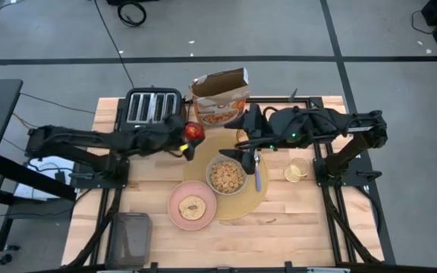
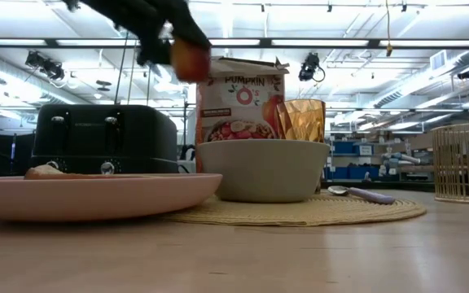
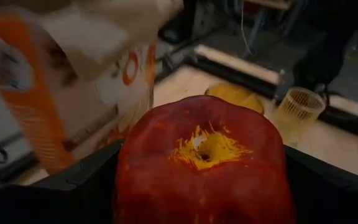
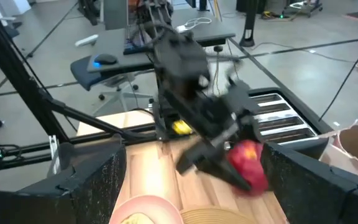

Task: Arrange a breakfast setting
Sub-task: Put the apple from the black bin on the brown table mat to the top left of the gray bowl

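Apple (image 1: pixel 194 132) clamped in left gripper (image 1: pixel 189 141), raised above mat (image 1: pixel 262 199) edge. Should be lowered upright onto bare mat, clear of bowl (image 1: pixel 226 176). Right gripper (image 1: pixel 246 158) near spoon (image 1: pixel 258 174); fingers open.

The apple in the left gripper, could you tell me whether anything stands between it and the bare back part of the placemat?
Nothing visible blocks it. The left gripper holds the apple in the air at the placemat back-left edge. The cereal box stands just behind, the bowl farther forward, and the right gripper hovers over the mat's right side.
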You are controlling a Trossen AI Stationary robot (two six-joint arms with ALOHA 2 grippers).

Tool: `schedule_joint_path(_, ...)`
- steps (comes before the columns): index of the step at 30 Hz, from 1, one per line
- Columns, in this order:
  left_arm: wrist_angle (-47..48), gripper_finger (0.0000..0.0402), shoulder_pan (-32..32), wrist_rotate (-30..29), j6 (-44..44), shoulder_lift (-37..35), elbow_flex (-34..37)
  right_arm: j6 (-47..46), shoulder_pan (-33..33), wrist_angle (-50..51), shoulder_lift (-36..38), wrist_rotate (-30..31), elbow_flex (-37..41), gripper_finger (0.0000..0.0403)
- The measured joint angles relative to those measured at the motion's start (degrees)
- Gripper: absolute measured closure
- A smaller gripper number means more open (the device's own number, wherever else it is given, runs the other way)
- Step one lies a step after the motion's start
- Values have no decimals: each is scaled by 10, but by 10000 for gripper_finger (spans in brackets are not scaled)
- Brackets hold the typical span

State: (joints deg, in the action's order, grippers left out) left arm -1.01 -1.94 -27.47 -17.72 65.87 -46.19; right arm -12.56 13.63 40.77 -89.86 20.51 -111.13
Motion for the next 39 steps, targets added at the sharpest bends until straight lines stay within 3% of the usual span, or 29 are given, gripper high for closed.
schedule_joint_path(3, -26, 62, -25, 33, -4, 49, 0, -10, -2, 0, 0, 0, 0, 30)
schedule_joint_path(11, -115, 62, -33, 29, -17, 169, 0, -29, 7, 5, 0, -1, 0, 30)
schedule_joint_path(28, -197, 62, -7, -104, -60, 347, 0, -59, 13, 38, 0, 4, 0, 30)
schedule_joint_path(39, -217, 62, -13, -159, -148, 392, 0, -60, 13, 39, 0, -4, 0, 30)
